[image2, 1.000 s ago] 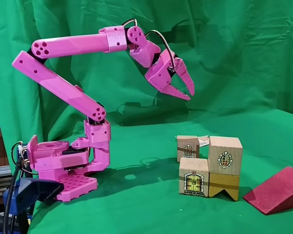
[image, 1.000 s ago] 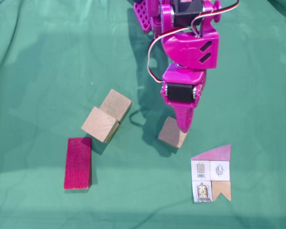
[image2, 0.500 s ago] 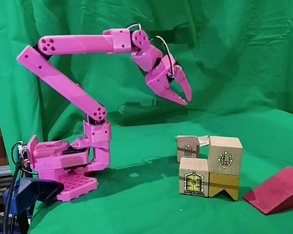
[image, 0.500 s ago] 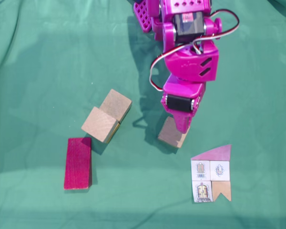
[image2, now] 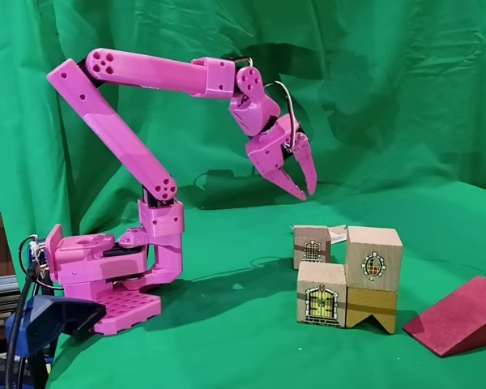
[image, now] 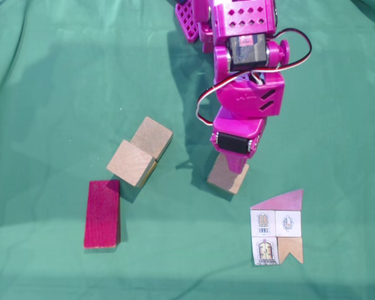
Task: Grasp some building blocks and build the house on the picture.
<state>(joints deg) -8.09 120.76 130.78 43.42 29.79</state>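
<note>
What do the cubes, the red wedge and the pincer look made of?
Cubes: likely wood, pale tan, matt, with printed window pictures on the side faces. Red wedge: probably painted or stained wood, with a slightly rough, dull dark-red surface. Pincer: looks like 3D-printed plastic, uniform magenta with a slight sheen, like the rest of the arm.

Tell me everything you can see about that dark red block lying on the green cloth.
The dark red block looks like painted wood with a slightly grainy top. From above it reads as a long rectangle lying flat on the green cloth, left of the other pieces. The side-on fixed view shows it is really a wedge, with a sloping top face rising to the right. Its upper corner comes close to the nearest wooden cube; contact can't be judged. The gripper is well away from it.
</note>
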